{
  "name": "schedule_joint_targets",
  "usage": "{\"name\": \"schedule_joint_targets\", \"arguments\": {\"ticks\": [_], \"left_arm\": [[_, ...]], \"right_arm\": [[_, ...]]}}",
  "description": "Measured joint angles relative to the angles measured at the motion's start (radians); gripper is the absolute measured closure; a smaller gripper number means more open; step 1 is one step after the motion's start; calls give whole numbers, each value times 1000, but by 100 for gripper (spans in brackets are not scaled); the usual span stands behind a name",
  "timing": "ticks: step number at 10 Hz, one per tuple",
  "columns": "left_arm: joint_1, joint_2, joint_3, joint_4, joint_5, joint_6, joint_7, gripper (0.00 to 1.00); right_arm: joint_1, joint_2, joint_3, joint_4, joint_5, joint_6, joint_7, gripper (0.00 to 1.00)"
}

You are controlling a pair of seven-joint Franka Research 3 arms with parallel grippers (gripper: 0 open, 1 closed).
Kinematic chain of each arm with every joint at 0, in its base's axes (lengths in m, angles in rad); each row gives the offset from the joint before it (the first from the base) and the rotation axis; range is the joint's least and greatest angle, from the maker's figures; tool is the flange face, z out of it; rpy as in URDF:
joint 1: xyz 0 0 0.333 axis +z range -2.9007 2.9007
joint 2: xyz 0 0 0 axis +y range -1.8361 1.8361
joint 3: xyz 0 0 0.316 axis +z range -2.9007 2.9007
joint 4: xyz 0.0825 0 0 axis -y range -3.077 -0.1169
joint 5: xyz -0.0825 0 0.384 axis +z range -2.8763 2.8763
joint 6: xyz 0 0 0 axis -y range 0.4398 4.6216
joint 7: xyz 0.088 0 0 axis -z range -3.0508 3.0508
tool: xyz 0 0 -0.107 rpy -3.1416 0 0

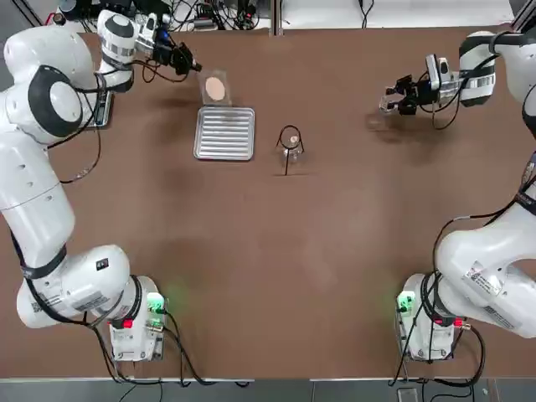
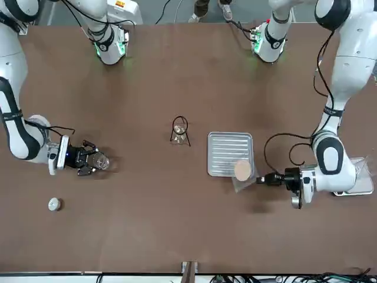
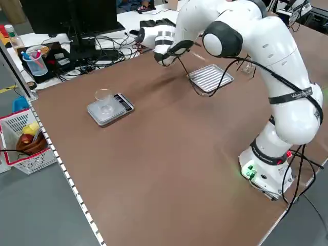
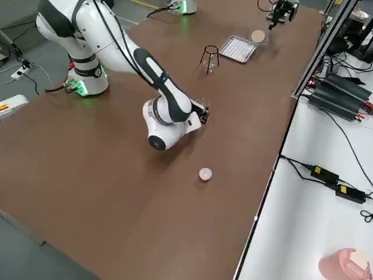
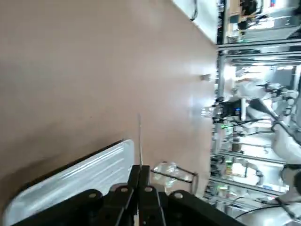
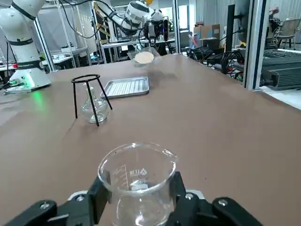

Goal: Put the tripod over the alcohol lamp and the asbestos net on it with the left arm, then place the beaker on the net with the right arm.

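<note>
The left gripper (image 5: 140,167) is standing near the far edge of the table, on the robot's left, its fingers closing together on an edge of the net (image 1: 216,87); the wrist view is showing the sheet edge-on as a thin line rising from between the tips. The pale disc is hanging free of the pinch, just beside the tray (image 1: 224,134). The net is presumably behaving as a light, thin, slightly springy sheet, liable to bend or swing round on so small a hold; an outer edge or corner is offering the best purchase, leaving the disc unobstructed. Farther out, the tripod (image 6: 92,102) is standing upright around the lamp (image 6: 87,112), its ring lying open above the neck. The step in hand is appearing to be carrying the net across and lowering it level on that ring; the thin legs are likely to be sliding or tipping if knocked, with the glass lamp at risk beneath. On the robot's right, the right gripper (image 6: 138,188) is gripping the beaker (image 6: 141,207) by opposite sides of its wall, mouth up. The glass is probably rigid, smooth and fragile, thus calling for a modest squeeze below the rim and for waiting until the net is lying flat.
</note>
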Motion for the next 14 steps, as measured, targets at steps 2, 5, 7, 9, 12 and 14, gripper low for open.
{"name": "schedule_joint_targets", "arguments": {"ticks": [2, 5, 7, 9, 12, 14], "left_arm": [[-48, 0, -28, 0, -95, 18, 0, 98], [-110, 0, -103, -4, -141, 40, 0, 98], [-115, 1, -175, -33, -141, 74, 0, 98], [-129, 2, -240, -84, -141, 177, 11, 98], [-202, 4, -270, -160, -206, 305, 112, 98], [-222, 5, -271, -209, -237, 337, 185, 98]], "right_arm": [[0, 0, -2, -1, 0, 0, 15, 42], [0, 0, -3, -3, 0, 0, 23, 42], [0, 0, -3, -3, 0, 0, 31, 42], [2, 0, -3, -4, 0, -1, 32, 42], [14, 0, -1, -4, 0, -1, 33, 42], [20, -1, -1, -4, 0, -1, 35, 42]]}}
